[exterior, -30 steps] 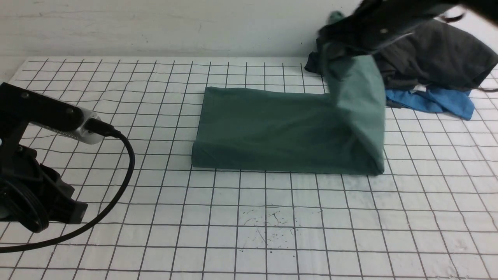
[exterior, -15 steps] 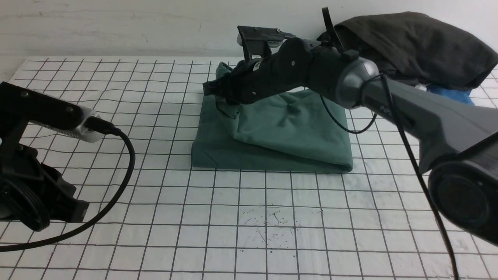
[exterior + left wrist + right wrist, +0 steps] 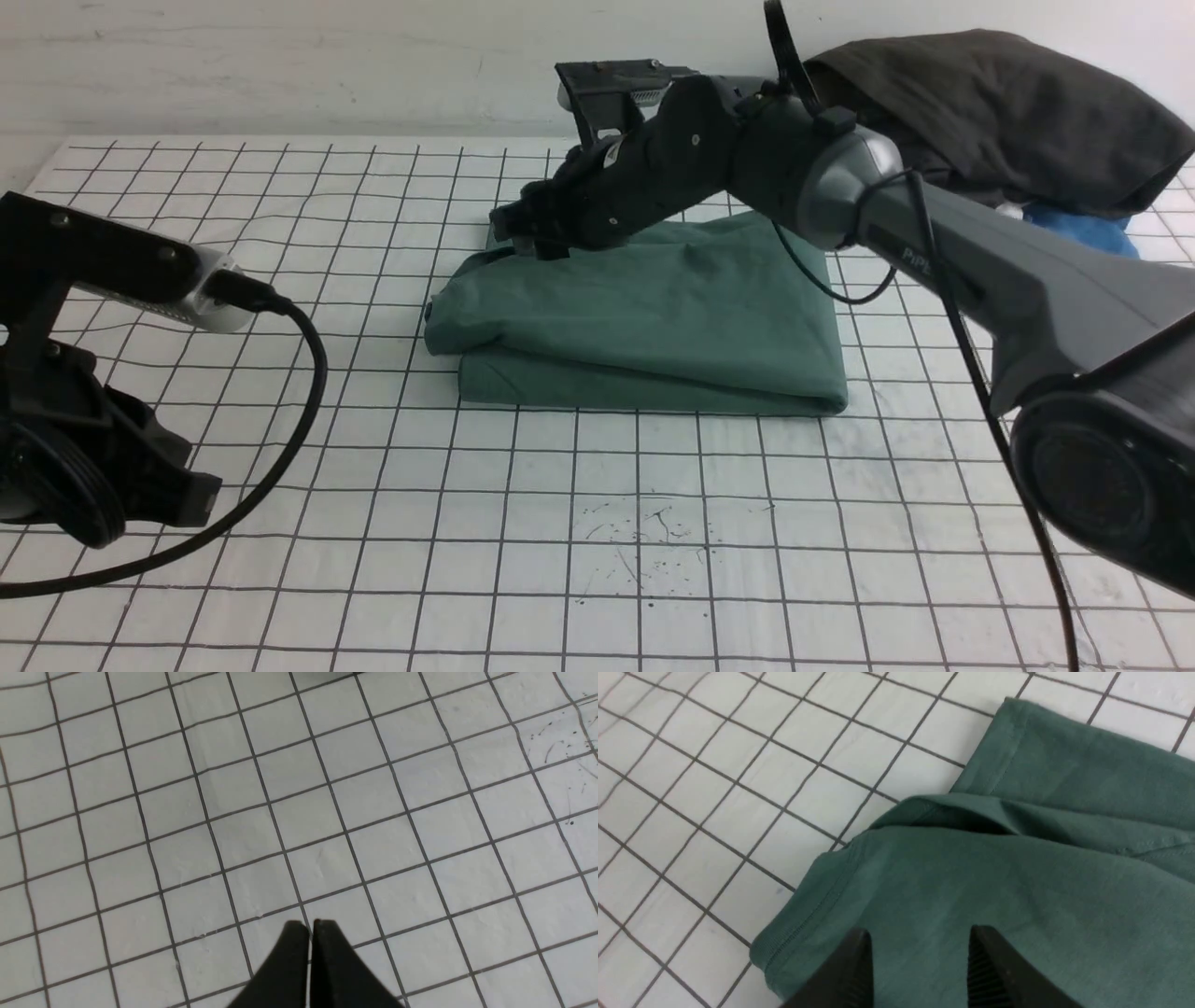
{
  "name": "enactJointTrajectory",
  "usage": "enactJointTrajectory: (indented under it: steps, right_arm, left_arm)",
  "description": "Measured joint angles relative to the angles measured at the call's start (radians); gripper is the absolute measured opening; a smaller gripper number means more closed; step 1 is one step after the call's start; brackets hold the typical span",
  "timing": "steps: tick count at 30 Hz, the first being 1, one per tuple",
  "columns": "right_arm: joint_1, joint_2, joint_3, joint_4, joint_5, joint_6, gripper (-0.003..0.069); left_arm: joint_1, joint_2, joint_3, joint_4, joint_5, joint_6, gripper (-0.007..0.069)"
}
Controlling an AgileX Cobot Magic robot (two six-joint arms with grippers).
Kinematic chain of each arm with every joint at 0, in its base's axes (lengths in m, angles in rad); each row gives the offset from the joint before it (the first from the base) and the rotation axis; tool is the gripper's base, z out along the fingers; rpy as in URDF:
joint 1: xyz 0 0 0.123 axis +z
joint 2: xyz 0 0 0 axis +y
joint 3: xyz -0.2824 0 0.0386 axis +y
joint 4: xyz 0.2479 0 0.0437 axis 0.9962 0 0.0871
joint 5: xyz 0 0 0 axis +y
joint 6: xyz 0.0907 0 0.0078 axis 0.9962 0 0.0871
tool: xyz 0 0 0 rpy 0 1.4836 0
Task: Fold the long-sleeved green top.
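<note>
You are at the tail end of a fold: the green long-sleeved top point(image 3: 644, 322) lies as a stacked rectangle in the centre of the front view, on the gridded mat point(image 3: 653, 523), with its upper layer laid across toward the left of the frame and overhanging the lower layer a little at the left edge. Your right gripper point(image 3: 512, 227) sits at the upper left corner of that bundle, and in the right wrist view its fingers point(image 3: 852, 970) stand apart with only flat cloth showing between them, so it reads as released and gripping nothing. Your left gripper point(image 3: 310, 926) is pressed closed and empty over bare mat, at the lower left of the front view, well apart from the top. The next move, as I judge it, calls for lifting the right arm clear without dragging the ribbed hem point(image 3: 803, 926) that lies just beside the fingertips, then squaring the overhanging edge or making one more fold. The dark garment point(image 3: 990, 112) and blue garment point(image 3: 1083, 229) at the upper right are no part of this.
</note>
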Motion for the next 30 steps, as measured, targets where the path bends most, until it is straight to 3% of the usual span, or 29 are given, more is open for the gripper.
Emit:
enactJointTrajectory:
  steps: [5,8,12,17,19,24,30]
  right_arm:
    - [0.057,0.069,-0.001,0.04,0.016,-0.033,0.0043]
    - [0.098,0.072,-0.007,0.034,0.054,-0.116,-0.0001]
    - [0.116,0.014,-0.061,-0.049,0.179,-0.188,-0.0012]
    - [0.113,-0.157,-0.14,-0.285,0.388,-0.201,-0.0015]
    - [0.098,-0.304,-0.124,-0.361,0.442,-0.171,-0.0015]
    - [0.063,-0.516,-0.002,-0.389,0.441,-0.134,-0.0015]
    - [0.013,-0.854,0.383,-0.428,0.447,-0.13,-0.0015]
  left_arm:
    - [0.0,-0.027,0.002,-0.004,-0.005,0.002,-0.0007]
    - [0.0,-0.099,0.004,-0.002,-0.032,0.008,-0.0007]
    - [0.0,-0.248,0.012,0.02,-0.092,0.026,-0.0007]
    - [0.0,-0.463,0.115,0.06,-0.209,0.043,-0.0007]
    - [0.0,-0.575,0.247,0.067,-0.331,0.043,-0.0007]
    - [0.0,-0.691,0.407,0.067,-0.492,0.043,-0.0007]
    - [0.0,-0.832,0.567,0.066,-0.704,0.043,-0.0007]
